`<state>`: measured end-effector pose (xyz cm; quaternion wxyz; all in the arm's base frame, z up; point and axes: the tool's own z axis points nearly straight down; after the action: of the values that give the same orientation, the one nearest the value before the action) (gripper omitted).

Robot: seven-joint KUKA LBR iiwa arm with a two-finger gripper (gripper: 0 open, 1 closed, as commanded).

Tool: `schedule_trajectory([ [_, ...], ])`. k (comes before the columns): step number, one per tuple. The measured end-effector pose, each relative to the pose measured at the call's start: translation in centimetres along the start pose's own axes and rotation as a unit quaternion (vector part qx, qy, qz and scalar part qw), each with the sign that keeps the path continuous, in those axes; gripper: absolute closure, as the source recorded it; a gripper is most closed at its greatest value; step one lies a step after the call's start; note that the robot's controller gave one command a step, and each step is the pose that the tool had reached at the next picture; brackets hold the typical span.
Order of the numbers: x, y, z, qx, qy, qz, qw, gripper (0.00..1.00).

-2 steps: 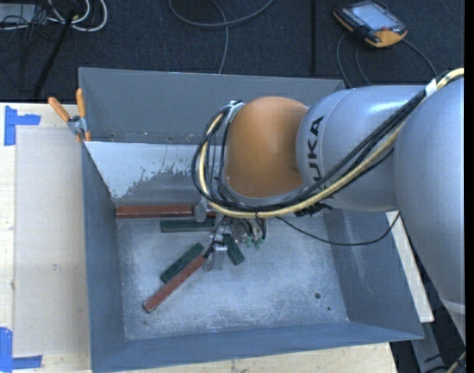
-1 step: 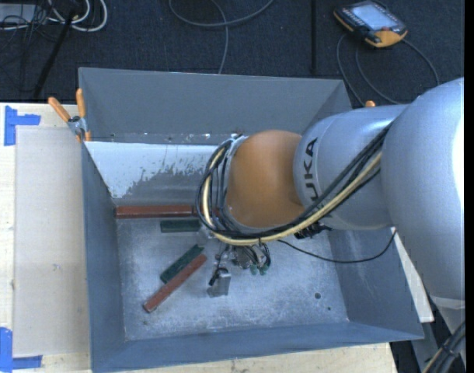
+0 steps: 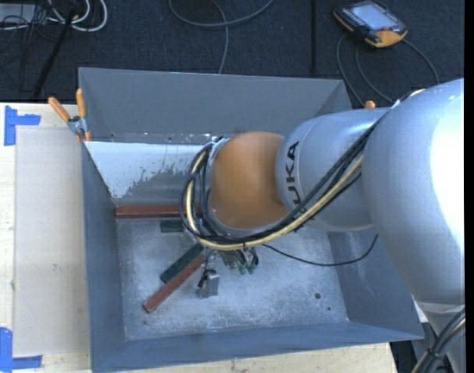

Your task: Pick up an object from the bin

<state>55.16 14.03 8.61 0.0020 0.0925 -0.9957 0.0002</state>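
Note:
My gripper (image 3: 225, 261) hangs low over the middle of the bin floor, mostly hidden under the arm's orange cover. Just to its left lie a dark green bar (image 3: 181, 265) and a reddish-brown stick (image 3: 173, 287), both slanting down toward the front left. A small grey piece (image 3: 208, 285) sits right below the gripper, at the stick's upper end; whether it is touched I cannot tell.
A longer reddish-brown bar (image 3: 148, 210) lies along the foot of the back wall, with a small dark block (image 3: 171, 225) beside it. The arm and its cables cover much of the right half of the bin.

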Motion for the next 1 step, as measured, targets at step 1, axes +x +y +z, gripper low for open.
schedule_trajectory([
  [1, 6.29, -1.03, 1.69, 0.0, -0.0008, 0.008, 1.0, 1.0],
])
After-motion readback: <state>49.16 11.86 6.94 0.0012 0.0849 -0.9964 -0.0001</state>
